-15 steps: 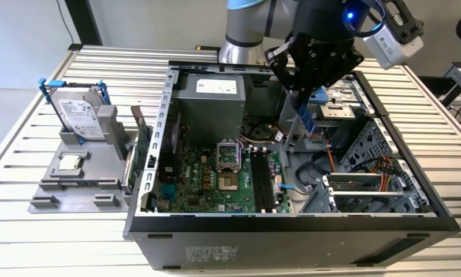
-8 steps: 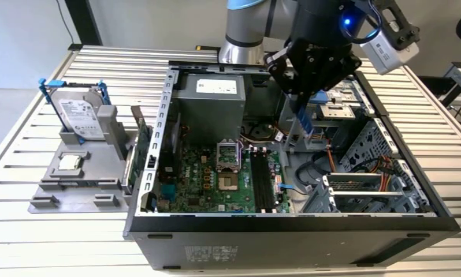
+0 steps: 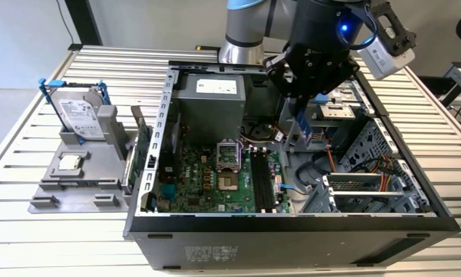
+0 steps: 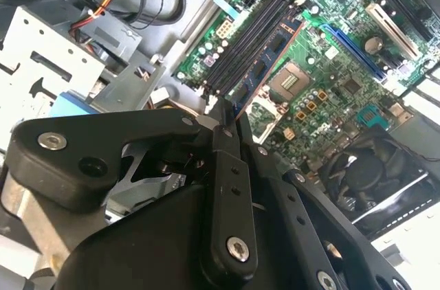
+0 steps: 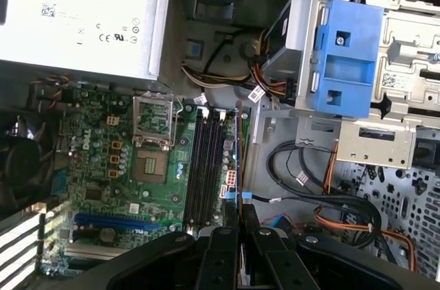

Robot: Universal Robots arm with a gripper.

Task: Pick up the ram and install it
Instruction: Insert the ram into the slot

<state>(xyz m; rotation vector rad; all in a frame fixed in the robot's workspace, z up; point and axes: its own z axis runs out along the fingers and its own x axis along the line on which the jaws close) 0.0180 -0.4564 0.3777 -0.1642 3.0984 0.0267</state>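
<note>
Ram (image 3: 301, 126): we log it as a thin blue stick, pinched at its upper end by the hand (image 3: 298, 103). It hangs upright, long side vertical, in the upper middle of the exterior view. In the second wrist view the ram (image 4: 267, 60) shows a blue face with a row of chips and a brownish edge, reaching out from the hand (image 4: 227, 119). In the first wrist view the ram (image 5: 238, 159) is edge-on, a narrow line leaving the hand (image 5: 239, 227).

Hand state: fingers (image 4: 221, 187) drawn narrow, clamped on the ram from both faces.

Position: we find the ram in the air over the open computer case (image 3: 292, 234), above the motherboard (image 3: 207, 179), not seated. In the first wrist view it runs parallel with the black memory slots (image 5: 208, 166), just beside them on the side away from the CPU socket (image 5: 152, 163).

Surroundings: a grey power supply (image 3: 211, 104) sits above the board in the exterior view, and a blue drive bracket (image 5: 347, 63) sits in the bay. Toward the exterior view's left, outside the case, we note an upright green card (image 3: 143, 144) just beside the case wall. Further left, a hard drive in a blue frame (image 3: 80, 115) stands on a grey fixture (image 3: 76, 179). Everything rests on a table (image 3: 30, 242) of metal slats.
</note>
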